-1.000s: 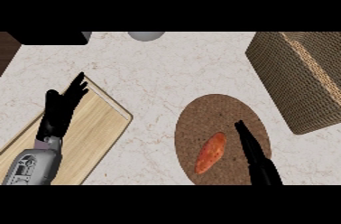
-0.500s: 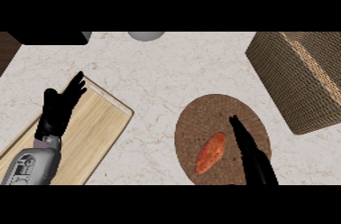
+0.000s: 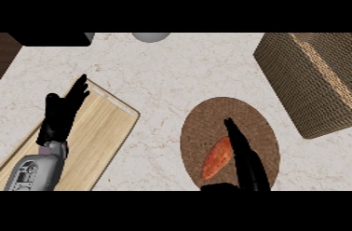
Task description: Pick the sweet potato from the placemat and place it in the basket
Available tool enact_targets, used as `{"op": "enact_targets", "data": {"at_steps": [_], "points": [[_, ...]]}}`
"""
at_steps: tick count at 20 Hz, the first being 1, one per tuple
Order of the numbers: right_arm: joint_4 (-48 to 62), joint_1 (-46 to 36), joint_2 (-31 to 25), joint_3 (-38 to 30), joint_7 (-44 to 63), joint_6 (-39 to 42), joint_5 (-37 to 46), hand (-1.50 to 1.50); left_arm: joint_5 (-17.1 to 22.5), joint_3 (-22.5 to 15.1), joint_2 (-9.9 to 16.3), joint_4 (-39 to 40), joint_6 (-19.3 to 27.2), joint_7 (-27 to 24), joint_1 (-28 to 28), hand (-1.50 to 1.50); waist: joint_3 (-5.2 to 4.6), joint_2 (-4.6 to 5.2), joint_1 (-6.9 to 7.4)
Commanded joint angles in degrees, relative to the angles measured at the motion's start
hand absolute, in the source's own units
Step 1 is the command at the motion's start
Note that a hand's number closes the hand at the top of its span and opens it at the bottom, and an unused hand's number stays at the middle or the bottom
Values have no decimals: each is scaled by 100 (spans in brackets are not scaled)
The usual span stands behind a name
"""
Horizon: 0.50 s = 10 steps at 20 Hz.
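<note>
An orange sweet potato [image 3: 214,159] lies on the round brown placemat [image 3: 206,120] at the lower middle of the counter. My right hand [image 3: 244,155] comes up from the lower edge with straight fingers, lying along the sweet potato's right side and covering part of it. The woven basket [image 3: 309,81] stands at the upper right, apart from the placemat. My left hand [image 3: 62,113] rests open, fingers up, over the wooden board at the left.
A light wooden cutting board [image 3: 96,137] lies at the lower left under the left forearm. A grey round object [image 3: 151,36] and a dark block [image 3: 51,38] sit at the counter's far edge. Bare marble counter [image 3: 179,76] lies between board, placemat and basket.
My right hand has shifted left across the placemat, closing in against the sweet potato's right side. The left hand and the sweet potato have not moved.
</note>
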Motion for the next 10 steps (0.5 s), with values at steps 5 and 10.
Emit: {"op": "enact_targets", "data": {"at_steps": [5,10], "points": [[623,-126,129,-280,-469,-73,-13,-150,-131,59,-176,-259,-21,276,4,0,2,-2,0],[666,-412,84,-85,-210,-65,737,150,-143,147,-94,103,-87,255,-301,0,1,1,-12]]}}
